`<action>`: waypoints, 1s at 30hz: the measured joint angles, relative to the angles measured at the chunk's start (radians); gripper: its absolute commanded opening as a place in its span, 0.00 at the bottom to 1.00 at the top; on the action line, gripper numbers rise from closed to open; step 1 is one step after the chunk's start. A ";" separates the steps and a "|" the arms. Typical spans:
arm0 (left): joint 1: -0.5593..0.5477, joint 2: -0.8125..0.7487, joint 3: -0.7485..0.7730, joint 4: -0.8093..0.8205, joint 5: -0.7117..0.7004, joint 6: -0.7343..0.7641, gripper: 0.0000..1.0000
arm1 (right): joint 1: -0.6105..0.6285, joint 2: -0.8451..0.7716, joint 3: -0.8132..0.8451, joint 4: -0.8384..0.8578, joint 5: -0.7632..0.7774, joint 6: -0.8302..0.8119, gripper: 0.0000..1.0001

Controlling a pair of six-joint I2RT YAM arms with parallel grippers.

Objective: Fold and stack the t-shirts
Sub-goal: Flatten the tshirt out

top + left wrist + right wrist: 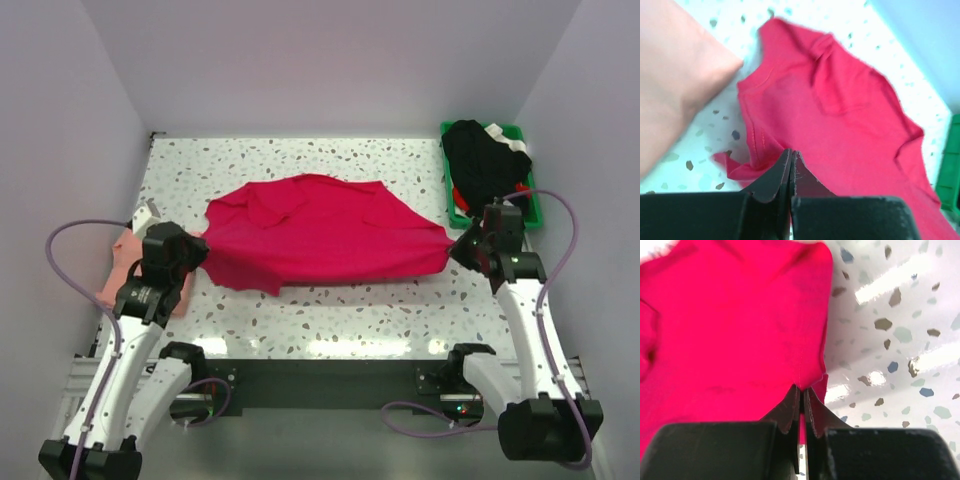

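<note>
The crimson-red t-shirt (pixel 320 230) is stretched across the middle of the table between my two grippers. My left gripper (pixel 199 252) is shut on its left edge; in the left wrist view the jaws (pixel 791 156) pinch the red cloth (pixel 840 115). My right gripper (pixel 456 245) is shut on its right corner, and the right wrist view shows the jaws (pixel 801 392) closed on the red cloth (pixel 730 335). The salmon-pink t-shirt (pixel 118 268) lies at the left edge, partly under my left arm, and shows in the left wrist view (pixel 675 85).
A green plastic bin (pixel 533 207) at the back right holds a black garment (pixel 485 160), just behind my right gripper. White walls close the table at the back and both sides.
</note>
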 measured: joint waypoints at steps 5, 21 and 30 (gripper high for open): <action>0.000 -0.040 0.218 -0.084 -0.035 0.034 0.00 | 0.000 -0.069 0.178 -0.086 0.000 -0.010 0.00; 0.000 0.193 0.861 0.018 -0.073 0.155 0.00 | 0.000 0.114 0.792 -0.151 -0.033 -0.014 0.00; 0.000 0.396 0.886 0.168 -0.076 0.197 0.00 | 0.000 0.328 0.817 -0.031 -0.084 -0.006 0.00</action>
